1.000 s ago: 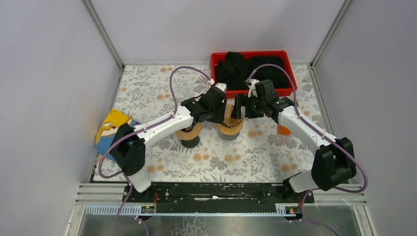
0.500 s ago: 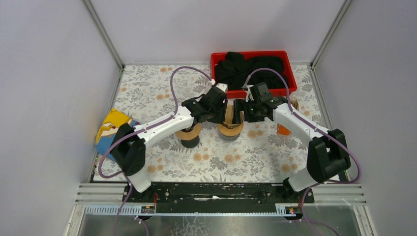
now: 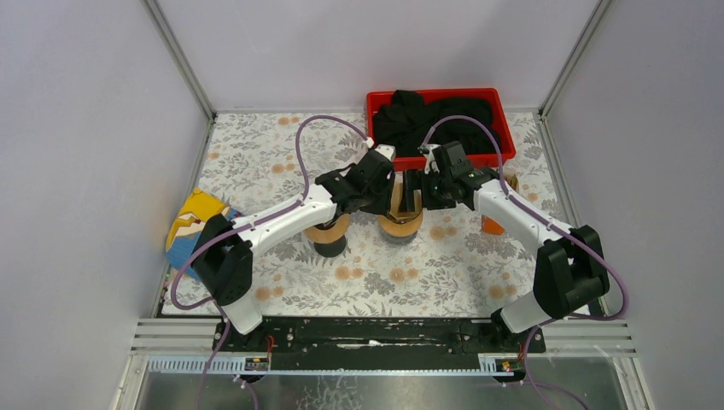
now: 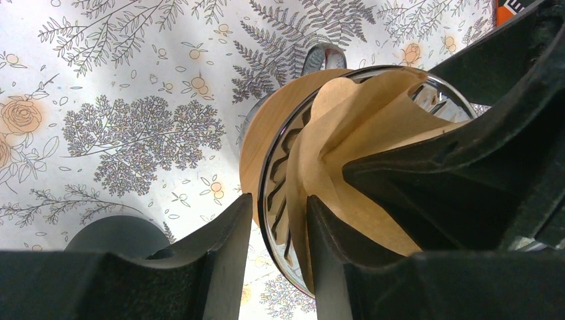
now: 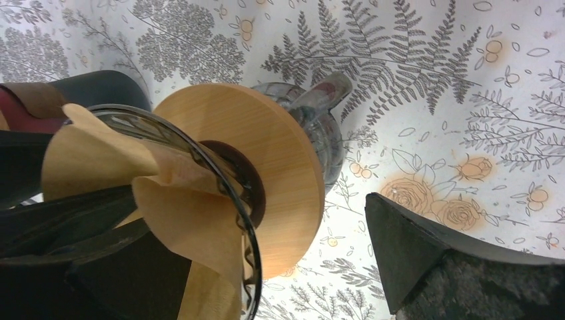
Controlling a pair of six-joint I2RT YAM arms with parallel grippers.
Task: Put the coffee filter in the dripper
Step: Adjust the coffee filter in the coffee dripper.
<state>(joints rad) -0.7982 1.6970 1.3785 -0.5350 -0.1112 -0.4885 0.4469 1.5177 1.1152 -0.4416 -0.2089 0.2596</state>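
Two robot arms, the left arm (image 3: 282, 218) and the right arm (image 3: 521, 218), are hanging over one floral tablecloth (image 3: 256, 154). It is carrying one glass dripper (image 3: 397, 226), one paper coffee filter (image 4: 346, 127), one red bin (image 3: 435, 92), one orange object (image 3: 491, 225) and one yellow-and-blue item (image 3: 195, 224).

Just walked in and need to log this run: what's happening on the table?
Both arms are working at the glass dripper, which sits on a glass mug. The brown paper filter is already inside it. The left hand straddles the rim; the open right hand has one finger inside, against the filter.

Top cam overhead — wrist cams close, share dripper (image 4: 272, 128).
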